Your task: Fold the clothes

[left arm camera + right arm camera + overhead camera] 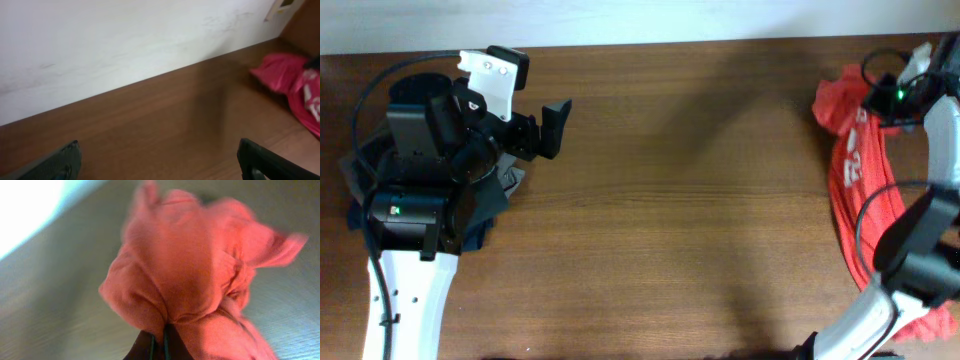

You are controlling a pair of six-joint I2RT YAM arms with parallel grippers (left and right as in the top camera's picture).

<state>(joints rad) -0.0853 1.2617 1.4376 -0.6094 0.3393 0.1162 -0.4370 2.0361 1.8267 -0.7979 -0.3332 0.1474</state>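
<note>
L pincer (535,95) spread wide, holding nothing, just beside dark folded garments (512,185) at the left end. Brown wood-grain table (700,200), pale wall (620,20) along far side. Red-orange shirt (860,170) lies crumpled at right edge; R pincer (159,347) clamped tight on a bunch of it.

White printed lettering marked the crumpled red-orange shirt (852,165), but only a '2' could be read among the creases. No other text was legible.
</note>
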